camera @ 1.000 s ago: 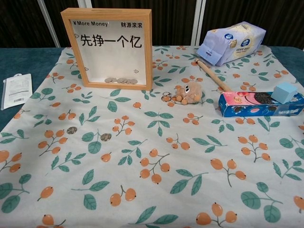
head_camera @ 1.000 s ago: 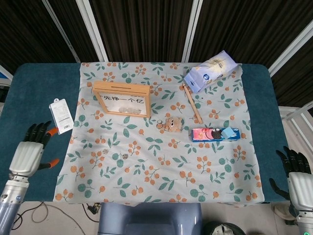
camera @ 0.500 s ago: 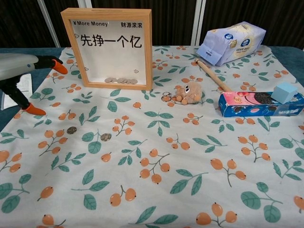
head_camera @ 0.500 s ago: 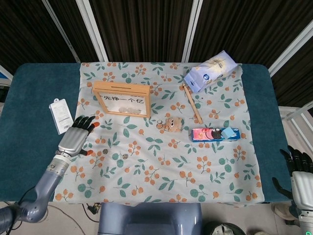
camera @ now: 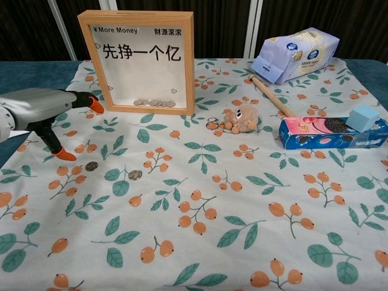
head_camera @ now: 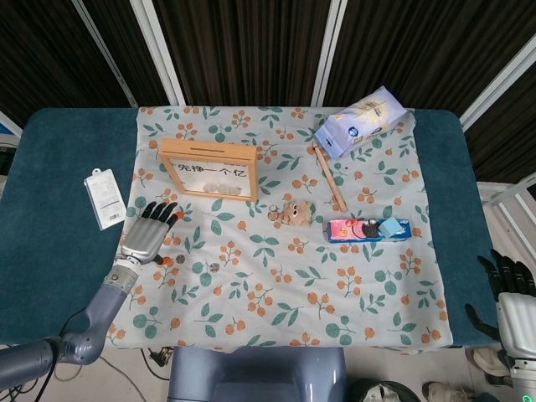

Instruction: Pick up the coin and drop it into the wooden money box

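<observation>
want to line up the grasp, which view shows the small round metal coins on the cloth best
The chest view: two small round metal coins lie plainly on the floral cloth, near the left hand. The head view shows them only as tiny dots.

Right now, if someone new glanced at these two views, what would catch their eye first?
Probably the wooden money box, standing upright at the back left of the flowered cloth with a few coins lying inside it. Next, the left hand, open with orange fingertips, hovering over the cloth's left edge just beside two loose coins. To the right lie a small plush toy and a cookie box.
</observation>
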`<state>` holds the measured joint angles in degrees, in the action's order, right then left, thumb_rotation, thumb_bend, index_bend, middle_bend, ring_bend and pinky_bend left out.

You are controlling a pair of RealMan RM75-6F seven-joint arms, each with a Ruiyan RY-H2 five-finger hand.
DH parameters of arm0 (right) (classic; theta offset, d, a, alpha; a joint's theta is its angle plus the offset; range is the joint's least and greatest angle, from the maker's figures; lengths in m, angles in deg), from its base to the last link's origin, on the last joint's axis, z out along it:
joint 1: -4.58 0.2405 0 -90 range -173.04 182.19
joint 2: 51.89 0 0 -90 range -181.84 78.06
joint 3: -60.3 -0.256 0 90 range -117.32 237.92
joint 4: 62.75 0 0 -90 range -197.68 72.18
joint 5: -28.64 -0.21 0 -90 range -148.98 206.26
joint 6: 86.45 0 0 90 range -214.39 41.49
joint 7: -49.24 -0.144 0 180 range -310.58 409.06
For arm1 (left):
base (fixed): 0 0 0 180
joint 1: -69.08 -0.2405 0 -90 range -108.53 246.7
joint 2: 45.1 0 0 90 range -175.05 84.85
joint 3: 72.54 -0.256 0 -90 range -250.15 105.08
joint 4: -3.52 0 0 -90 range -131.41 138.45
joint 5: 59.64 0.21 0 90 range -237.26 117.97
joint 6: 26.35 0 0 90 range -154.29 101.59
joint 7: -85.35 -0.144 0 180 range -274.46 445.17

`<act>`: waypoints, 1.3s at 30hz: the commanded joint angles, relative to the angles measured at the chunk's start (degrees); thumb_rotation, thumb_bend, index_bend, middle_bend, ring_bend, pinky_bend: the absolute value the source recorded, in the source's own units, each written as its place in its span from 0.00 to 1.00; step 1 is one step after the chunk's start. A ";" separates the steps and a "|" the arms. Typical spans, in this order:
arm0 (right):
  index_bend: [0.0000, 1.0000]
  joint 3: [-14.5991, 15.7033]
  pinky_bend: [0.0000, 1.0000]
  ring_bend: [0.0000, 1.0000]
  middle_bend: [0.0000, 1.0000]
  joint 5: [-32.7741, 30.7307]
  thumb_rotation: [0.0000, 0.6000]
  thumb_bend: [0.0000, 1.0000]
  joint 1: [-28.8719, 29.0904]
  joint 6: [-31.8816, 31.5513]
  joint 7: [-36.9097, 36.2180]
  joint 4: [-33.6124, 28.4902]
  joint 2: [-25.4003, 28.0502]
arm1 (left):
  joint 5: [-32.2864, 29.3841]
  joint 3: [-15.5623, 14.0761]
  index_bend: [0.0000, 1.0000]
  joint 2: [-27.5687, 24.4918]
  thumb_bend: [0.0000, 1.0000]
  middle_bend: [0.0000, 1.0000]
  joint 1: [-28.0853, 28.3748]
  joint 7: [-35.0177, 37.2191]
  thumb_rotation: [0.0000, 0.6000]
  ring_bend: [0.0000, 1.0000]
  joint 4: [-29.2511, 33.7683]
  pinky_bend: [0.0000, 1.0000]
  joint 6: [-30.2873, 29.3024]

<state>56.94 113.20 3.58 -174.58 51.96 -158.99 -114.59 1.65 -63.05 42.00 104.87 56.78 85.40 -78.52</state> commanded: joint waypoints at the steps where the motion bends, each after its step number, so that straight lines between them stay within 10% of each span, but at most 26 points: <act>1: 0.13 0.01 0.00 0.02 0.05 0.03 1.00 0.37 0.04 0.05 0.11 -0.03 -0.05 | 0.37 -0.25 0.16 0.51 0.06 0.00 0.27 -0.09 1.00 0.00 -0.22 0.00 -0.42; 39: 0.13 -0.20 0.00 0.02 0.05 -0.39 1.00 0.37 0.15 0.21 0.71 -0.93 0.14 | -0.36 -3.27 0.15 4.51 0.06 0.00 2.47 -3.94 1.00 0.00 -3.24 0.00 -2.18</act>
<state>56.74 112.81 3.73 -174.37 52.67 -159.92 -114.45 1.30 -66.31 46.50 107.33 52.85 82.17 -80.71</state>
